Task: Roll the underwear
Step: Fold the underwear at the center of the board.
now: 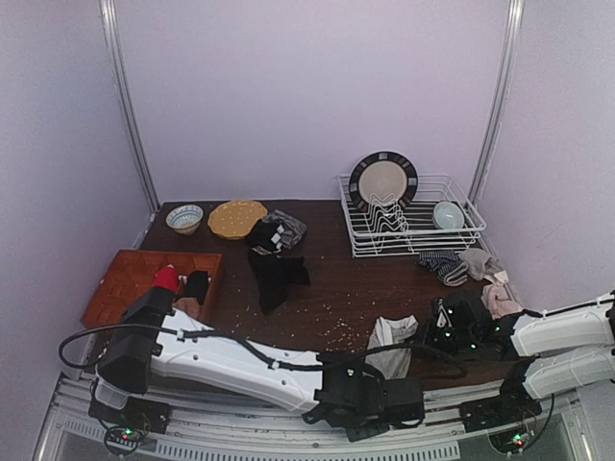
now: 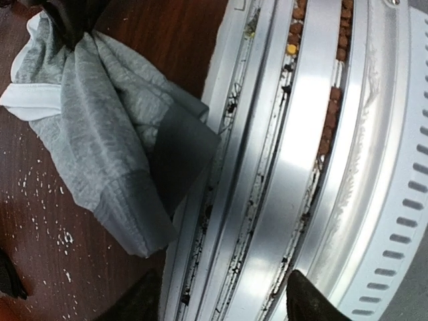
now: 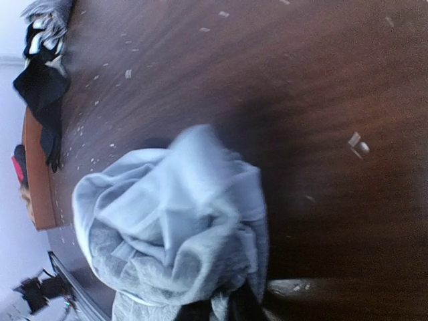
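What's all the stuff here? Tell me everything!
light grey underwear: one, grey, near edge
black underwear: one, black, table's middle
yellow plate: one, yellow, back left
patterned bowl: one, blue-white, back left
cloth pile: one, dark and grey, beside yellow plate
dish rack: one, white wire, back right
black-rimmed plate: one, upright in rack
pale bowl: one, in rack
striped sock: one, dark-white, before rack
pale cloths: two, greyish and pink, right
wooden tray: one, brown, left
left gripper: one, black, open, near edge
right gripper: one, black, shut on light grey underwear
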Available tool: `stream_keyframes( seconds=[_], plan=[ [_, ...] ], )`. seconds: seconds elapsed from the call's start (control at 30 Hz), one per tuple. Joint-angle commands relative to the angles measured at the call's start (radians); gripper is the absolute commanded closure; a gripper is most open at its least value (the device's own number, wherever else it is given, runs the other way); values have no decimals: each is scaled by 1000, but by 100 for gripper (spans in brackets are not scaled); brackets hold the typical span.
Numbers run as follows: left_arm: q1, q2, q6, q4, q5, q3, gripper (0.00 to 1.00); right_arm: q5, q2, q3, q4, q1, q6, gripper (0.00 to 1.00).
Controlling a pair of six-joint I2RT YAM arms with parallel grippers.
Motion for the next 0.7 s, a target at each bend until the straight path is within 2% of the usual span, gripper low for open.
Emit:
stream_keyframes(
  seconds=[0.0,0.13,0.23,0.43,0.57,0.6,0.67],
  plan=[
    [12,-130,-1,82,-11,-122,30,67,-44,-13,-187,-8,-15,77],
    [53,-249,-50,156,4,-261,28,50,-141,20,-279,-8,-39,59],
    [105,-317,-87,215,25,-352,29,38,-218,60,-383,-8,-65,49],
    [172,-346,-133,293,43,-396,34,61,-341,157,-622,-5,-118,33],
    [213,-323,-148,335,52,-384,40,113,-388,198,-719,-5,-132,32],
    [220,-312,-143,349,58,-373,42,111,-394,202,-716,-5,-143,36],
    [230,-278,-121,366,89,-342,47,63,-378,197,-649,-5,-159,54]
  ],
)
